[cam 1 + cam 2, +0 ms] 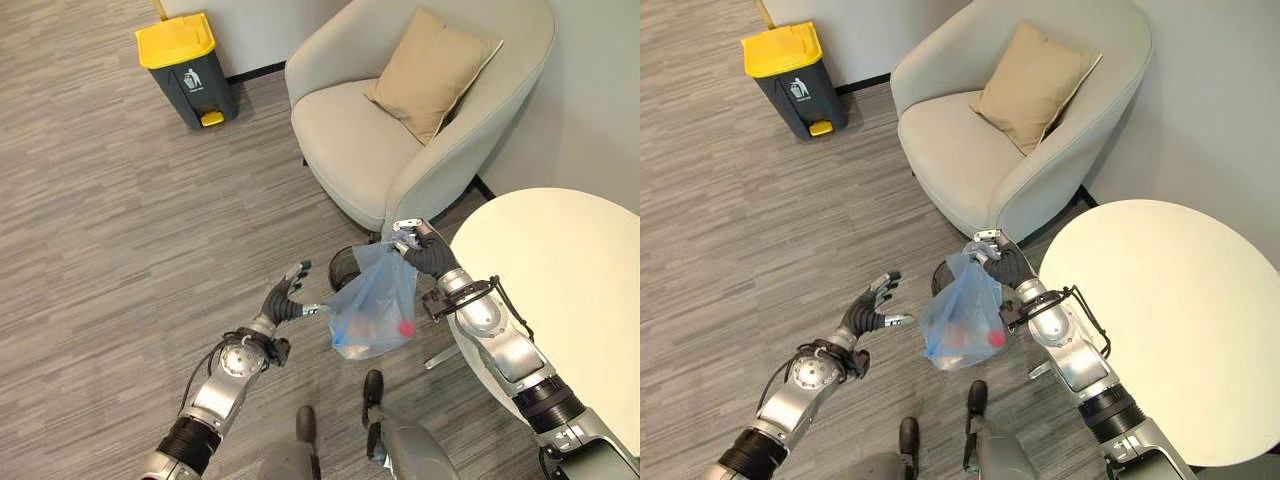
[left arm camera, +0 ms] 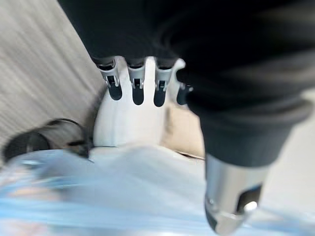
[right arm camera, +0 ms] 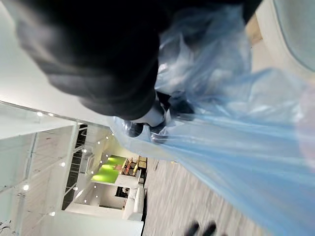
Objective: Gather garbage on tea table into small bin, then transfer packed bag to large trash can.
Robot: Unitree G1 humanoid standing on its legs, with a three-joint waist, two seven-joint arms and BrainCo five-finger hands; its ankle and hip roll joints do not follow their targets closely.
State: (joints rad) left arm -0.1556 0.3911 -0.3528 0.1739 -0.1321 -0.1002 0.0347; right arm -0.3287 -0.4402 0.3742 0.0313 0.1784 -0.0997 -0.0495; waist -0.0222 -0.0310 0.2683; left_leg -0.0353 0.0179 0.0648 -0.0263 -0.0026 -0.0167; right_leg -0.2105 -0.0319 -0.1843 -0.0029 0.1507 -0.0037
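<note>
At frame centre, the right hand (image 1: 425, 252) grips the gathered neck of a translucent blue plastic garbage bag (image 1: 374, 305) hanging long-axis vertical, neck up, while the open-fingered left hand (image 1: 282, 298) hovers beside it.

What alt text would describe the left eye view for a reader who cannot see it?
The right robot hand holds a blue plastic bag of garbage by its top, beside a round cream table. The left robot hand is open next to the bag. Behind stand a beige armchair with a tan cushion and a yellow-lidded trash can.
</note>
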